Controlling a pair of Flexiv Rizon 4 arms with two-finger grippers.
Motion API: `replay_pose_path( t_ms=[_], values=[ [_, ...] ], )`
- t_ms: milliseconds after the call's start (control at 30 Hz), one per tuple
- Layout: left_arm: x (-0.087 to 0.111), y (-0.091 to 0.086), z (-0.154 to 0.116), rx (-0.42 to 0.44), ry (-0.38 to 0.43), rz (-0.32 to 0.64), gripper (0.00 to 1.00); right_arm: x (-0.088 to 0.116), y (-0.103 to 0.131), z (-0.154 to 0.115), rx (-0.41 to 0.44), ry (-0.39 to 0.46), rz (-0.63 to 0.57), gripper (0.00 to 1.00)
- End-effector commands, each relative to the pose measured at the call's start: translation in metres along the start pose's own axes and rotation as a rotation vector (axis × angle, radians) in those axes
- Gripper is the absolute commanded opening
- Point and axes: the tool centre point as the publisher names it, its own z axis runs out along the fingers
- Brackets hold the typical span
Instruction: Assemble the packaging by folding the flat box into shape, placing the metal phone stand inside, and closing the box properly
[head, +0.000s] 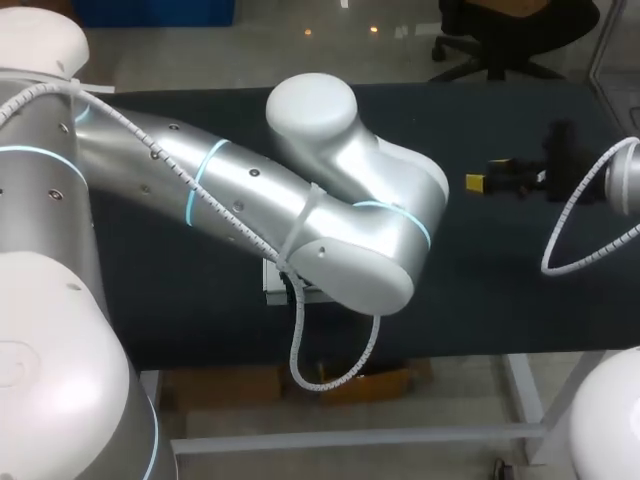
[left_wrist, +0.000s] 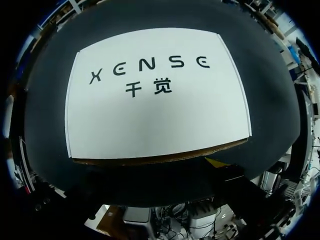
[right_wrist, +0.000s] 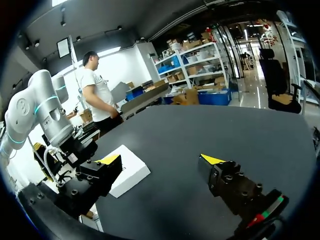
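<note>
Though looking folded and shut — white box (left_wrist: 155, 95) flat beneath left gripper (left_wrist: 216, 163), not gripped — cannot confirm stand inside; right gripper (right_wrist: 160, 160) spread wide, empty.

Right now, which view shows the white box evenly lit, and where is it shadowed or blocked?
Left wrist view: the box is evenly lit, no glare, with dark shadow beneath its near edge. Head view: the left arm hides all but a white sliver. Right wrist view: bright, partly behind a finger of the right claw.
</note>
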Motion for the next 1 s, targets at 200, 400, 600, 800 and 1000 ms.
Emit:
replay_pose_path(
  t_ms=[200, 400, 600, 800, 1000],
  values=[
    [-0.001, -0.020, 0.002, -0.019, 0.001, -0.019, 1.00, -0.012, 0.009, -0.007, 0.015, 0.008, -0.092, 1.00],
    [-0.002, -0.031, 0.004, -0.026, 0.006, -0.026, 1.00, -0.015, 0.012, -0.008, 0.037, 0.001, -0.120, 1.00],
    [-0.003, -0.041, 0.007, -0.029, 0.011, -0.046, 1.00, -0.015, 0.012, -0.008, 0.037, 0.001, -0.120, 1.00],
    [-0.002, -0.054, 0.010, -0.032, 0.018, -0.062, 1.00, -0.015, 0.012, -0.008, 0.037, 0.001, -0.120, 1.00],
    [-0.004, -0.068, 0.012, -0.035, 0.015, -0.076, 1.00, -0.015, 0.012, -0.008, 0.037, 0.001, -0.120, 1.00]
  ],
)
